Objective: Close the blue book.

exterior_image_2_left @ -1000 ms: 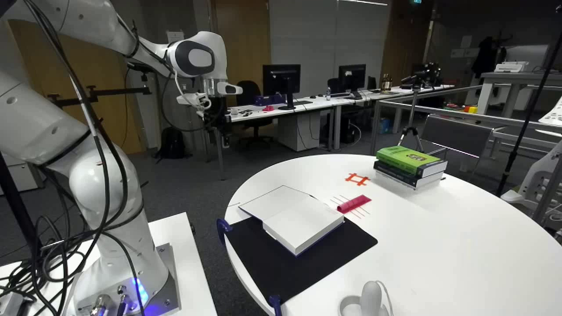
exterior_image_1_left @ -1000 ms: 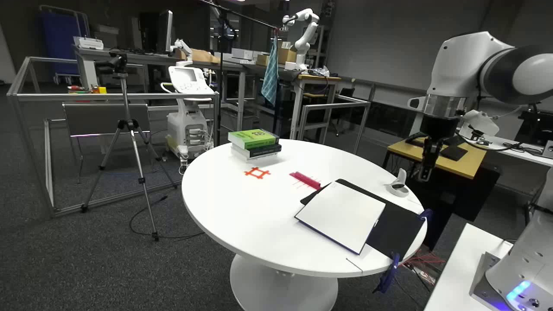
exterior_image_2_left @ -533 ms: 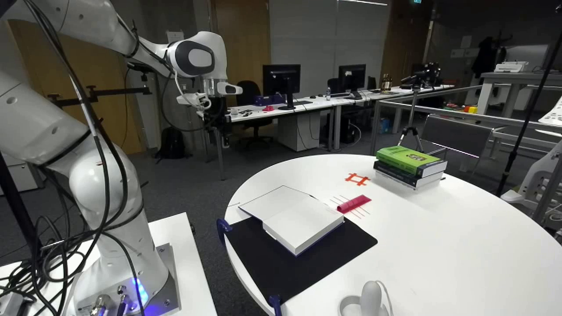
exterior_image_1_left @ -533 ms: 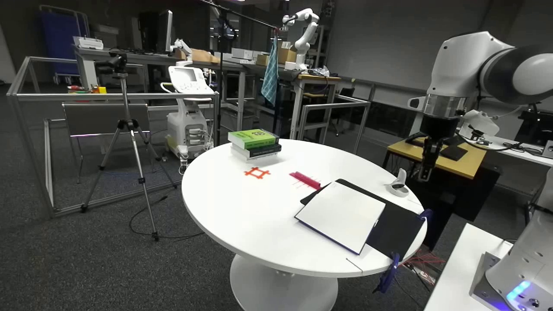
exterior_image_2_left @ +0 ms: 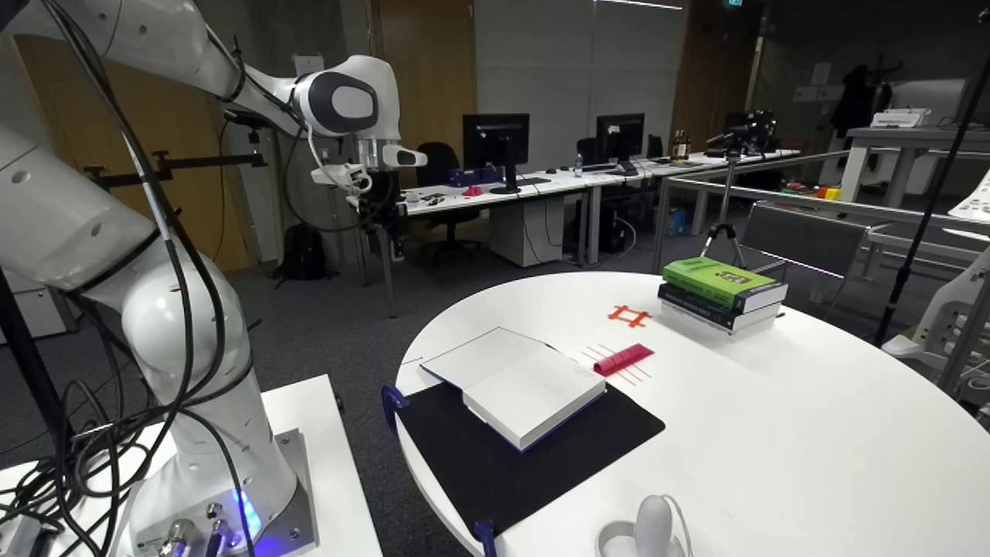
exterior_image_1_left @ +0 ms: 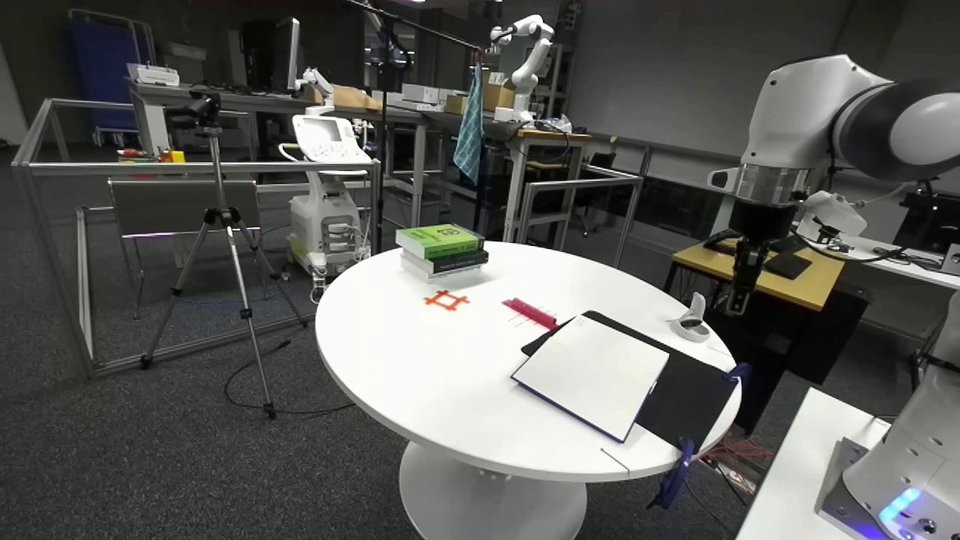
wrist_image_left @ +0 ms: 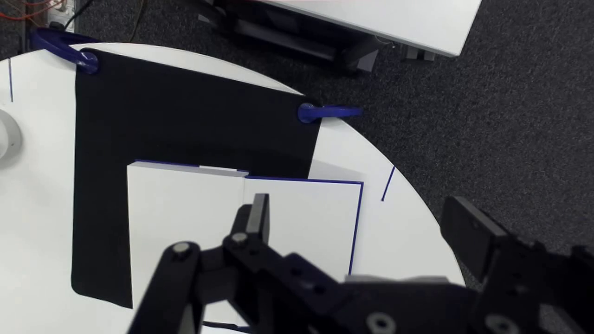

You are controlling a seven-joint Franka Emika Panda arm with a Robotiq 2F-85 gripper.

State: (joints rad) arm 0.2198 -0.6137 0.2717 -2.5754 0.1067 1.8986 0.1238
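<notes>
The blue book [exterior_image_1_left: 592, 375] lies open on the round table, white pages up, with dark blue cover edges showing. In an exterior view its thick page block [exterior_image_2_left: 534, 398] rests on a black mat and its thin cover side [exterior_image_2_left: 483, 356] extends past the mat. In the wrist view the cover side [wrist_image_left: 306, 222] is on the right, with a shadow along its edge. My gripper [wrist_image_left: 364, 220] is open and empty, well above the table. It also shows high beside the table in both exterior views [exterior_image_1_left: 739, 296] [exterior_image_2_left: 396, 247]. The outer cover face is hidden.
The black mat [exterior_image_2_left: 526, 480] is held by blue clamps [wrist_image_left: 329, 112] at the table edge. A pink-red strip [exterior_image_2_left: 623, 360] lies beside the book. An orange frame [exterior_image_1_left: 447, 300], stacked books with a green one on top [exterior_image_1_left: 440, 240], and a white controller [exterior_image_1_left: 691, 322] are on the table.
</notes>
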